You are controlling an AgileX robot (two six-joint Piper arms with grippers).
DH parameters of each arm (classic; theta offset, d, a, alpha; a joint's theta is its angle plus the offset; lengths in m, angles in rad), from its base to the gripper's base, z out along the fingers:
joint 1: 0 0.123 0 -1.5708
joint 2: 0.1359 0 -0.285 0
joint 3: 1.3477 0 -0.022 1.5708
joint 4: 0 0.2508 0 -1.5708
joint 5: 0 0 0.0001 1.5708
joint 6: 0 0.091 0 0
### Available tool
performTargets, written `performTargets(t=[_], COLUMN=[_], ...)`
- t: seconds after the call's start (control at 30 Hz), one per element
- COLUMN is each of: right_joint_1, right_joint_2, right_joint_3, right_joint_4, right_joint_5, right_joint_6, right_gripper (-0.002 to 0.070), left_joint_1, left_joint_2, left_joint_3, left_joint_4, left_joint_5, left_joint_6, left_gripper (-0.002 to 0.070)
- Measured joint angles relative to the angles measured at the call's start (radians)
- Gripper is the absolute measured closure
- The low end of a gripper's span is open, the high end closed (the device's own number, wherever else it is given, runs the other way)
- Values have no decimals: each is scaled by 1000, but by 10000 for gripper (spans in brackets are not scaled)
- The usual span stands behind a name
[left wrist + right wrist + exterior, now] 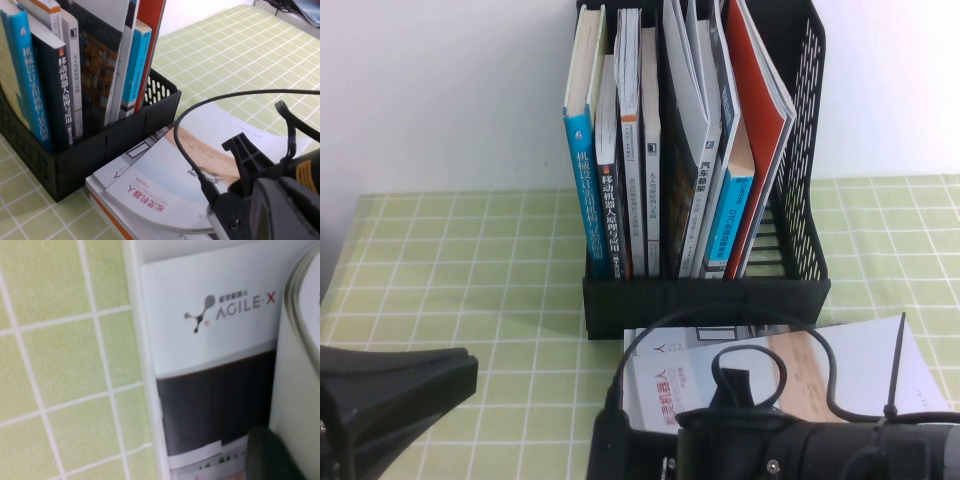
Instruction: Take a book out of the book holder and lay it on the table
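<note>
Open checked table lies left of the book holder; the right arm and the book block its near side.

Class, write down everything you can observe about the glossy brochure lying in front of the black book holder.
The book is a large, thin, glossy brochure with its near part bent upward, close against the book holder's low front wall. Its upturned cover is pale blue and sandy, with a red Chinese title. It rests on other printed sheets, one orange-edged. The right arm reaches over its near part, so the right gripper is hidden there. The left gripper sits apart, at the table's near left.
</note>
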Motion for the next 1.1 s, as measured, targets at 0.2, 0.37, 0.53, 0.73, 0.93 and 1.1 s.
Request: performTargets(t=[0.2,0.37,0.53,0.73,0.93,1.1], right_joint_1=[-49,-76,-76,-76,-76,-76], right_joint_2=[0,-26,-67,-126,-274,-462], right_joint_3=[-67,-84,-85,-150,-182,-156], right_joint_4=[-64,153,382,539,618,622], right_joint_5=[15,29,88,220,246,185], right_joint_6=[69,-201,-418,-550,-593,-553], right_gripper=[351,309,279,389,645,671], left_joint_1=[0,0,0,0,0,0], left_joint_2=[0,0,0,-32,-184,-343], left_joint_3=[0,0,0,0,0,29], left_joint_4=[0,0,0,-11,17,80], left_joint_5=[0,32,110,161,171,242], left_joint_6=[0,-2,-2,33,30,-94], left_gripper=[678,678,678,678,678,678])
